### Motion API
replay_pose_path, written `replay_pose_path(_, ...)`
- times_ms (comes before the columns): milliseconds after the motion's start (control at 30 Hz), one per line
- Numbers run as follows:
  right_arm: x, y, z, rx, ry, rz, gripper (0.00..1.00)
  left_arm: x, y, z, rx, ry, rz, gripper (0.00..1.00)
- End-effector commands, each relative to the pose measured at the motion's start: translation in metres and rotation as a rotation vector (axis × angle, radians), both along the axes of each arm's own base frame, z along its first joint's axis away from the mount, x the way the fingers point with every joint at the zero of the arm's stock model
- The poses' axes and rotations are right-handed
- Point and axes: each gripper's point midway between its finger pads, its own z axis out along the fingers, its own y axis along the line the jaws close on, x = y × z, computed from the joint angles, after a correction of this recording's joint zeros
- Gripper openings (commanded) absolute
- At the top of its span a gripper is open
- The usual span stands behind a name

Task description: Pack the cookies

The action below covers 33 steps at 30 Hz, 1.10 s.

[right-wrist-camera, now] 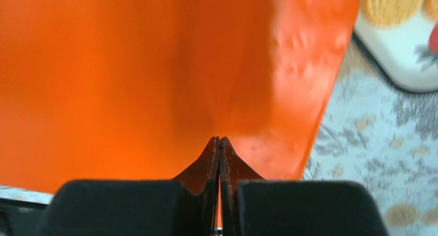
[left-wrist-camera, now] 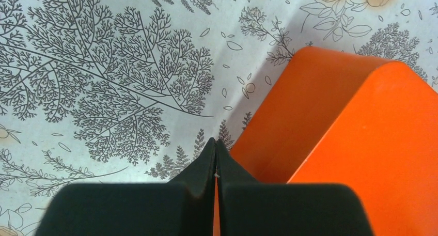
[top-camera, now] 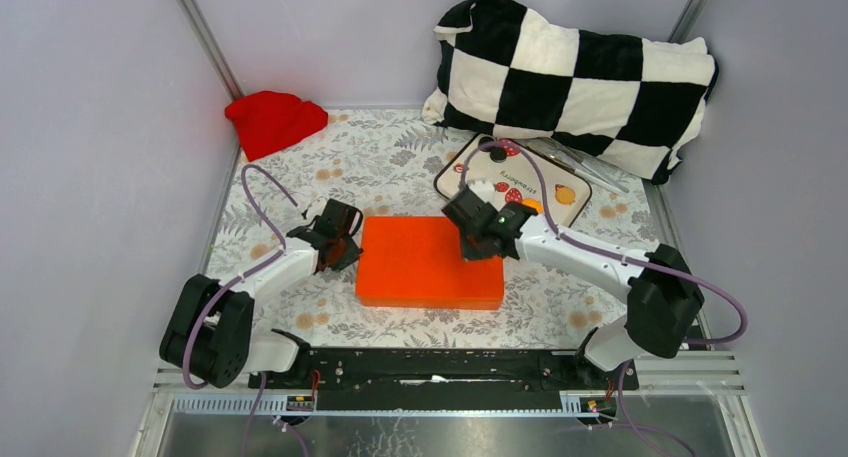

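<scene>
Currently, round golden cookies [right-wrist-camera: 395, 3] lie on the white strawberry-print tray [right-wrist-camera: 387, 50]; left gripper [left-wrist-camera: 216, 143] and right gripper [right-wrist-camera: 219, 140], fingers pressed together, stand at the orange rectangular box's [top-camera: 430, 262] 2 ends.

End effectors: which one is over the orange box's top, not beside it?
The right end effector, shut, tips above the top of the orange box near its far right corner. The left end effector, also shut, sits low beside its left wall.

My overhead view looks down from the near side; both wrist views, close in, share the orange box [top-camera: 430, 262].
</scene>
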Motion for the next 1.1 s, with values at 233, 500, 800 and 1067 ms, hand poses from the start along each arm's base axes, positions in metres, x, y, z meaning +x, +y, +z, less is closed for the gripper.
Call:
replay_pose_path(233,-0.043,-0.037,-0.041,-0.026,0.101,-0.086,0.0,0.008,-0.019,0.024,-0.03,-0.052,-0.034,0.0)
replay_pose_path(500,-0.013,-0.019,0.04,0.118,-0.133,-0.042,0.04,0.008,0.009,0.068,0.08,-0.145,0.037,0.0)
replay_pose_path(800,-0.011,-0.026,0.084,0.195,-0.238,-0.042,0.1,0.008,0.011,0.121,0.028,-0.318,0.036,0.0)
replay_pose_path(1067,-0.013,-0.049,0.077,0.119,-0.254,-0.104,0.1,0.009,0.01,0.119,0.036,-0.309,0.023,0.0)
